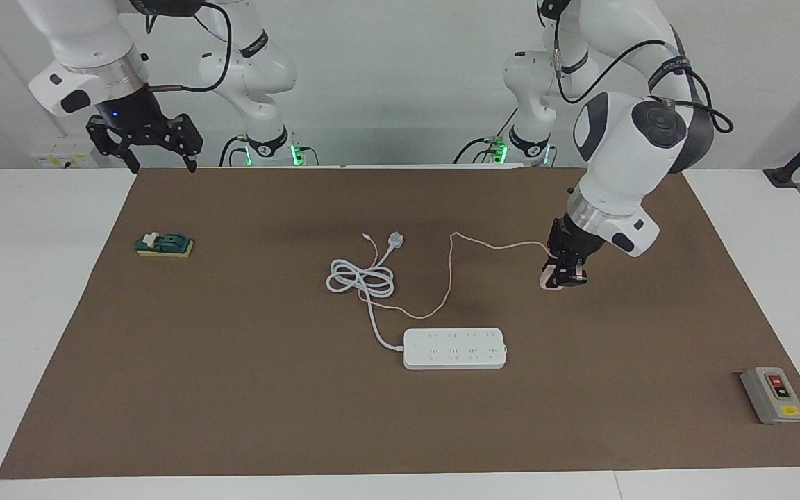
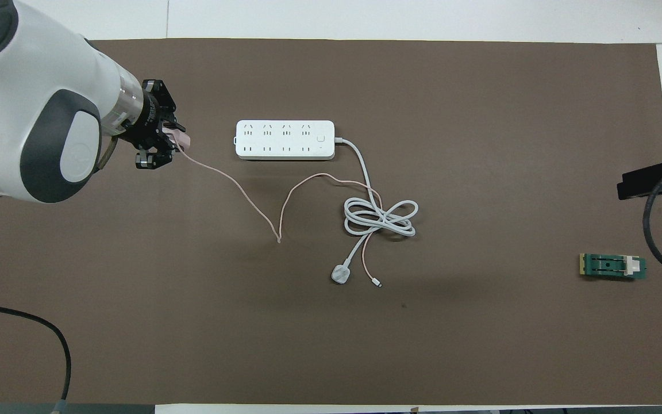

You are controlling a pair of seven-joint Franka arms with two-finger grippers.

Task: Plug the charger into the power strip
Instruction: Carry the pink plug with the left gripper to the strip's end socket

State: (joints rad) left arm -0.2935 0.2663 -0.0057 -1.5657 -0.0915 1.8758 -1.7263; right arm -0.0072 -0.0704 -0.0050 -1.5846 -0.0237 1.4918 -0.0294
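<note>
one charger [image 1: 554, 280], one power strip [image 1: 454, 348], two grippers.
left gripper [image 1: 564, 272] clamps the charger over the mat; right gripper [image 1: 157, 147] waits, fingers spread.

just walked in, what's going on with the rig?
The left pincer is up above the mat, closed on the pink charger, toward the left arm's end of the table. The charger's cable trails across to the coiled white cord. The power strip has nothing plugged in yet. The right pincer waits open, raised over the mat's edge.
</note>
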